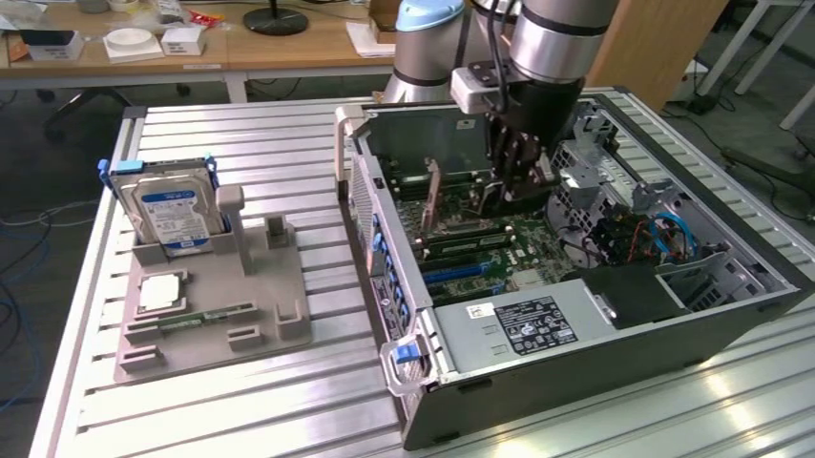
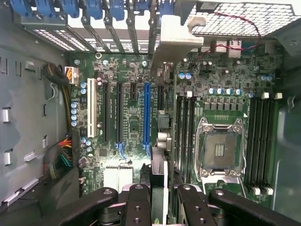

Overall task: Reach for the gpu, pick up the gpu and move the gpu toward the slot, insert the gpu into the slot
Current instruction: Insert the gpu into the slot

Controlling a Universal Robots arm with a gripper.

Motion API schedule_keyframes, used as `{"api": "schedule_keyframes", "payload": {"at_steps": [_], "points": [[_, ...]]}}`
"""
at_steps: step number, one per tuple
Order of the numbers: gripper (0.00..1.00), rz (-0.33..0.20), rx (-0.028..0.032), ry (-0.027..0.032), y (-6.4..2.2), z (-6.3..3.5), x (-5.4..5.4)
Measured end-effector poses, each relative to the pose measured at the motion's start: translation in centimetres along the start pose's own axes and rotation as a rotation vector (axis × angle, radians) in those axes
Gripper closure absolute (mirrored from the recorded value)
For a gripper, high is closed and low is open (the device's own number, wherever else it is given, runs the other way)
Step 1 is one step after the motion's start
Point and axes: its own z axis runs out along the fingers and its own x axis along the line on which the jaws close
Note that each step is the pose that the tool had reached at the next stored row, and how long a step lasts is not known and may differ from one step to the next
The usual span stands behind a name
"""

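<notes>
From the exterior view, I saw the arm reaching down into the open computer case [image 1: 574, 315] on the slatted metal table [image 1: 255, 143]. The gripper [image 1: 516, 186] sat low over the motherboard, near the back half of the case. A thin strip of the gpu [image 1: 437, 196] stood upright just beside it, toward the exterior view's left. On that side, well apart from the case, a grey fixture [image 1: 242, 296] held the hard drive [image 1: 172, 205] on edge, and a memory stick [image 1: 191, 320] lay flat in it.

Through the wrist view, I looked straight down along the gpu [image 2: 175, 47], seen edge-on. Its pale metal bracket was at the far end, near the row of blue latches [image 2: 70, 7]. The gripper [image 2: 159, 190] was clamped on the card, with black fingers [image 2: 138, 200] pressed to either side of its near edge. The card ran just beside the long blue slot [image 2: 146, 113], between it and the CPU socket [image 2: 218, 150]. I could not tell whether it was seated in a slot or hanging above the board [image 2: 221, 94].
</notes>
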Motion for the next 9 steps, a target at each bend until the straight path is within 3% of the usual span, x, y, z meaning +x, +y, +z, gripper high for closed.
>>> {"api": "schedule_keyframes", "payload": {"at_steps": [9], "points": [[0.73,0.0,-0.0002,-0.0007,0.64,0.44,0.94]]}}
